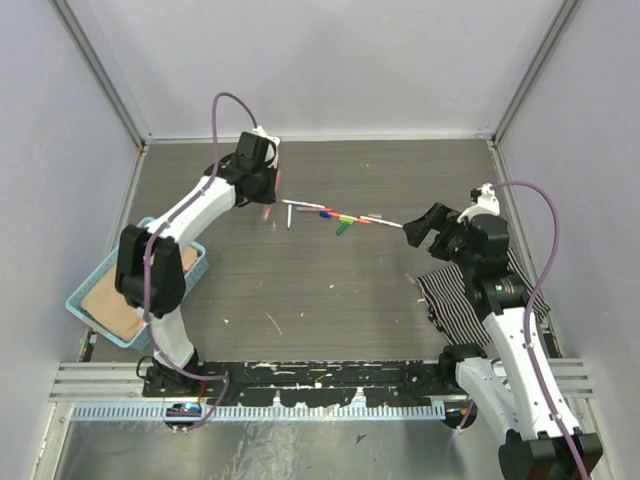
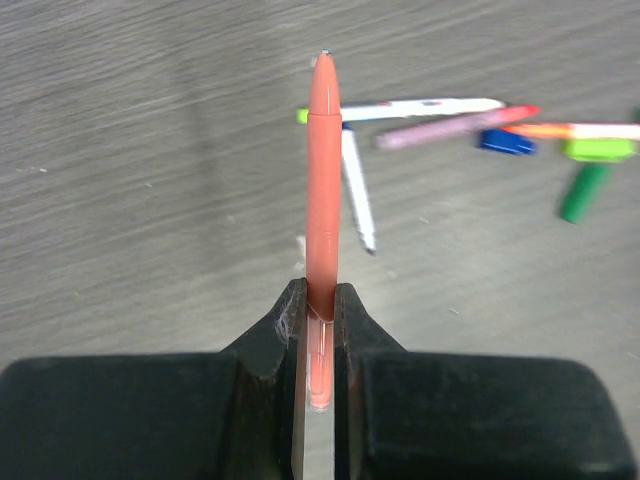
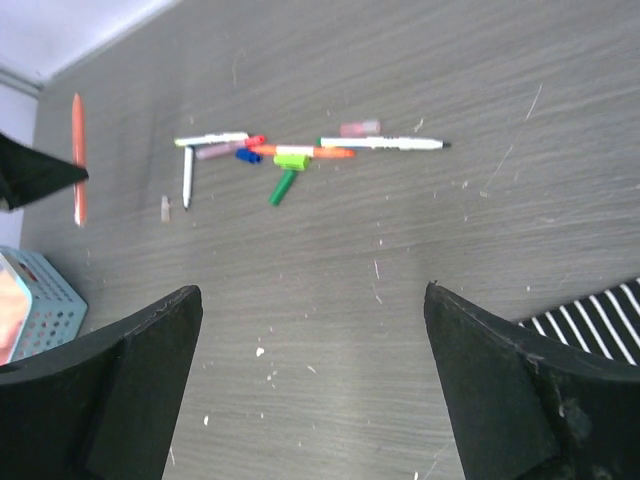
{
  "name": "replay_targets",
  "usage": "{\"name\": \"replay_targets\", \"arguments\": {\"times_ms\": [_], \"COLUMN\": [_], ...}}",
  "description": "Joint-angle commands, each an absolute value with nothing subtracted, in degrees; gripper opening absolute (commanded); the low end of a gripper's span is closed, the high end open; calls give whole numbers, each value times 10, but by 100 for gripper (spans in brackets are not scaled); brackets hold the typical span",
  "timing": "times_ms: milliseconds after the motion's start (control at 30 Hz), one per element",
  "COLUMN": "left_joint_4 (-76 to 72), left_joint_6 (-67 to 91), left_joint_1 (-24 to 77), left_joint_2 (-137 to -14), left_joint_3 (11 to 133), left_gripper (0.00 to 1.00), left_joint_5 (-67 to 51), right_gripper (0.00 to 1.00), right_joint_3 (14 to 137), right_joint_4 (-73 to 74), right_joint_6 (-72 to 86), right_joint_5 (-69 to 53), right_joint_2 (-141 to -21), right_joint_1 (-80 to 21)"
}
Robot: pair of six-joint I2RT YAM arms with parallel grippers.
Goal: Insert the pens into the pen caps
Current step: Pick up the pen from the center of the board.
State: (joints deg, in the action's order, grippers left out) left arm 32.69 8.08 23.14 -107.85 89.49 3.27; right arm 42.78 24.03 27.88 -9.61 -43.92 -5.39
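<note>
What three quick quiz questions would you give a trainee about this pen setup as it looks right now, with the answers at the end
1. True or false: the left gripper is shut on the orange pen.
2. The right gripper is: A) shut on a green pen, B) open and holding nothing, C) shut on a blue cap.
3. Fill in: the striped cloth lies on the table beside the ___ arm.

Key: 1 true; 2 B; 3 right.
</note>
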Motion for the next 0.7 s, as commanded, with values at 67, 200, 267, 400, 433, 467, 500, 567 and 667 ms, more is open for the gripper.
{"name": "replay_targets", "arguments": {"times_ms": [67,200,267,400,433,467,500,567,667], "left_joint_4": [267,260,243,199,189,184,181,171,155], "left_joint_6": [138,160,179,239,250,260,267,279,294], "left_joint_1": [261,288,301,311,312,313,315,317,317], "left_joint_2": [-954,-889,-858,-802,-793,-786,-779,-763,-741], "left_joint_3": [803,762,737,683,675,668,660,645,625], "left_gripper": [0,0,0,0,0,0,0,0,0], "left_joint_5": [-62,-100,-122,-182,-203,-215,-221,-236,-250], "right_gripper": [99,99,97,97,98,98,99,100,100], "right_joint_3": [421,438,427,382,386,394,400,403,400], "right_joint_4": [143,167,151,78,80,84,82,59,25], "right_joint_6": [267,239,218,181,170,160,156,173,230], "right_joint_5": [-84,-142,-208,-294,-299,-302,-308,-312,-254], "right_joint_2": [-400,-421,-424,-382,-383,-387,-390,-389,-386], "right_joint_1": [-52,-52,-52,-53,-53,-53,-53,-53,-53]}}
